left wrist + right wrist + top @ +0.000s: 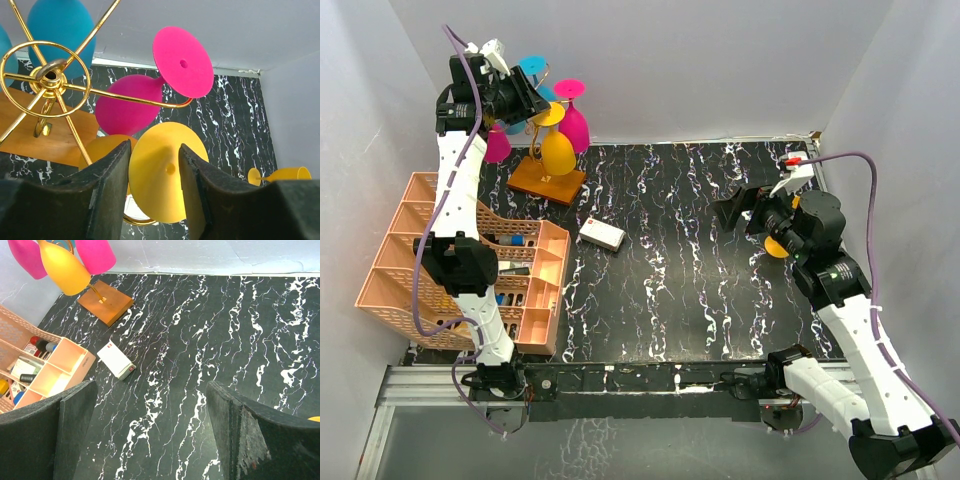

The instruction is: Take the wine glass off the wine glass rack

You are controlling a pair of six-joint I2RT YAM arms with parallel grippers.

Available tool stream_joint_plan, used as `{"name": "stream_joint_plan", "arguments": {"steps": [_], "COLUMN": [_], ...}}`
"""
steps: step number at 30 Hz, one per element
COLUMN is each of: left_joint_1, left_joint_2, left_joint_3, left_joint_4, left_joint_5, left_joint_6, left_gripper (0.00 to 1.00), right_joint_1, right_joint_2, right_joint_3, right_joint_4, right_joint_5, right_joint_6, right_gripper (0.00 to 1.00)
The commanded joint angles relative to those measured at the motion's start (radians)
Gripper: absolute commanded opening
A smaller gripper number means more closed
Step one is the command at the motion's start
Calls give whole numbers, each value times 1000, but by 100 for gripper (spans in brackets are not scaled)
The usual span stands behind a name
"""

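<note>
The gold wire wine glass rack (548, 180) stands on its orange-brown base at the back left, with yellow (557, 150), pink (575, 125) and teal (532, 68) glasses hanging upside down. My left gripper (530, 100) is raised at the rack's top. In the left wrist view its open fingers (107, 190) flank the round foot of the yellow wine glass (157, 170), beside the rack's hub (50, 77) and a pink glass (127, 105). My right gripper (740, 208) is open and empty above the table (150, 440).
Another yellow glass (776, 245) stands upright by my right arm. A white box (602, 234) lies mid-table. A peach lattice basket (390, 270) with small items stands at the left edge. Grey walls close in the back and both sides.
</note>
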Motion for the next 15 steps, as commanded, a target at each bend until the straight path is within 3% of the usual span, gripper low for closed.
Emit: {"name": "stream_joint_plan", "arguments": {"steps": [1,15], "left_joint_1": [1,1], "left_joint_2": [13,-42], "left_joint_3": [16,-33], "left_joint_4": [-69,-7], "left_joint_5": [38,23], "left_joint_6": [6,-51], "left_gripper": [40,26], "right_joint_1": [6,9], "right_joint_2": [-2,5], "right_joint_3": [6,13], "right_joint_4": [62,60], "right_joint_5": [14,15], "right_joint_6": [-21,-20], "right_gripper": [99,99]}}
